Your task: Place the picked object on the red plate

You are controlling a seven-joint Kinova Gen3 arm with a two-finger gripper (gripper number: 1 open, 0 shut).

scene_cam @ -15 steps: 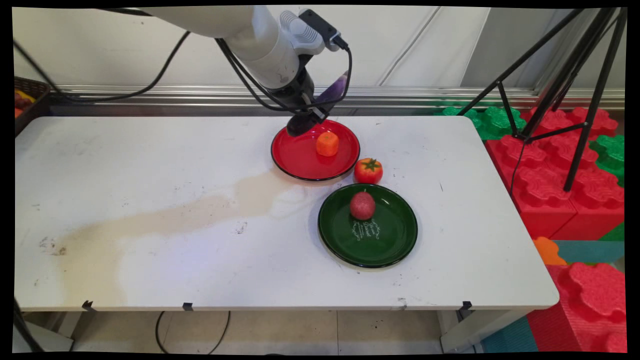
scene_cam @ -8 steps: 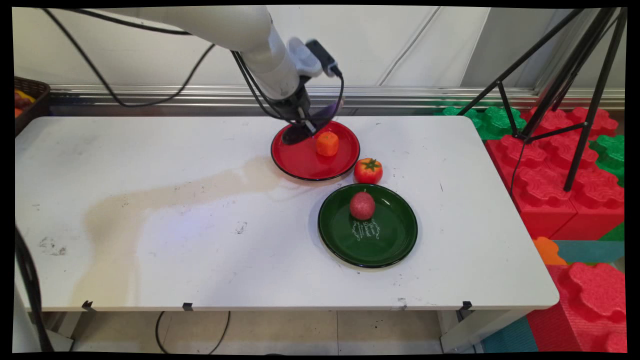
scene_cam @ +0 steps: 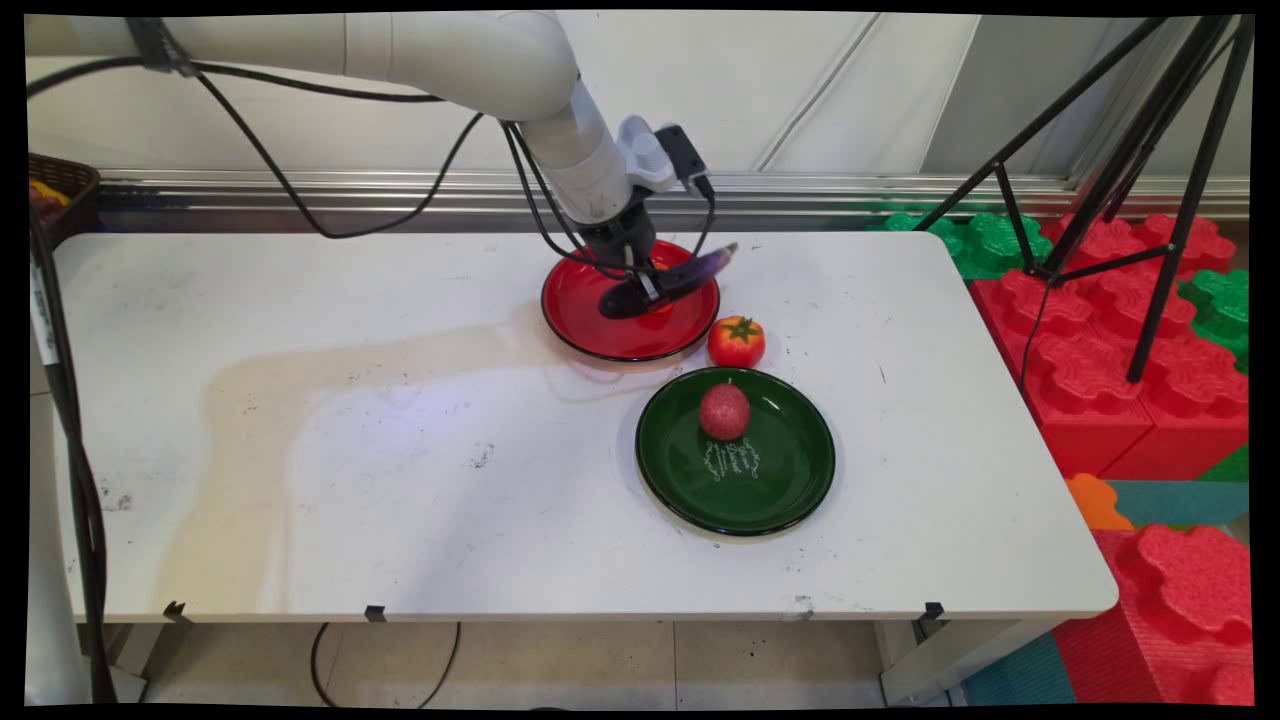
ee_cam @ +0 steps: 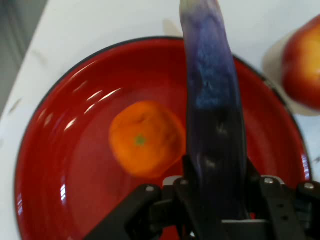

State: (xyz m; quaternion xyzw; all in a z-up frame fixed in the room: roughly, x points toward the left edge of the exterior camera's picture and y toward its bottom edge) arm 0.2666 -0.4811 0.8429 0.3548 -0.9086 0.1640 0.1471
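Note:
My gripper is shut on a long purple eggplant and holds it low over the red plate. In the hand view the eggplant runs up from between the fingers, and the gripper sits just above the red plate. An orange lies on that plate, to the left of the eggplant; in the main view the gripper hides most of it. A tomato stands on the table beside the plate's right rim and shows at the hand view's right edge.
A green plate with a dark red round fruit on it lies in front of the red plate. A dark basket stands at the table's far left corner. Tripod legs and red and green foam blocks stand to the right of the table.
The gripper has moved right and down over the red plate with the eggplant, now covering the orange in the main view. The eggplant's tip has swung lower, towards the plate's right rim.

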